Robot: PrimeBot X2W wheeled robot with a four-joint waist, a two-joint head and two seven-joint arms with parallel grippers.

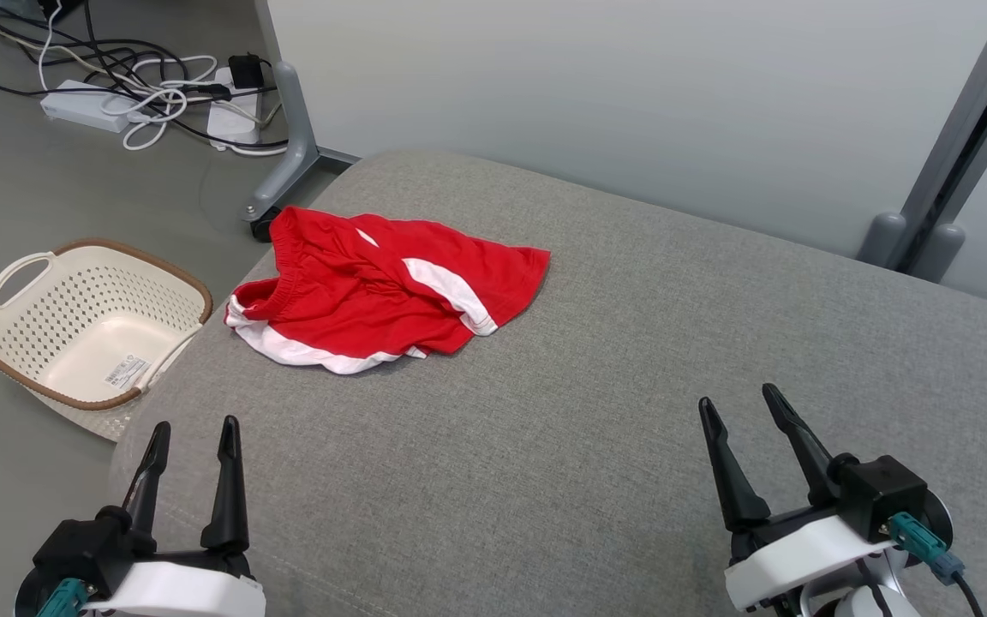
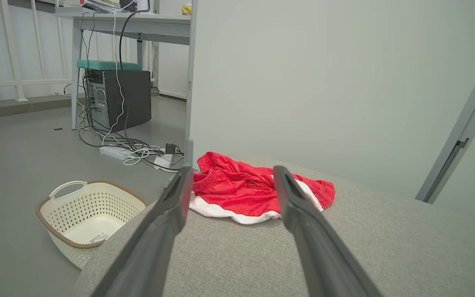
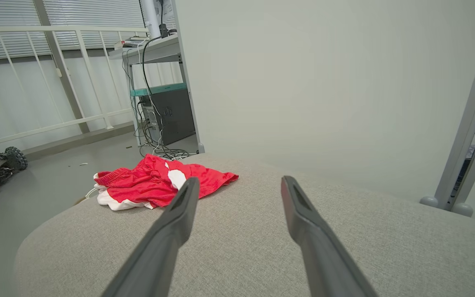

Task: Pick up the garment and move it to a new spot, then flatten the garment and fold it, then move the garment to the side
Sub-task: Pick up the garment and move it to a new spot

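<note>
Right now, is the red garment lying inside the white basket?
No, the red garment lies crumpled on the grey cushion, while the basket stands beside it on the floor.

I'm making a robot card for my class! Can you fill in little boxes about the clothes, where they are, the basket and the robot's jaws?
garment: red shorts with white trim, crumpled, not folded
resting on: grey cushion, at its far left part
basket: cream basket on the floor left of the cushion, no clothes in it
left jaws: open, empty, apart from the shorts
right jaws: open, empty, apart from the shorts
floor behind: power strips and cables
</note>
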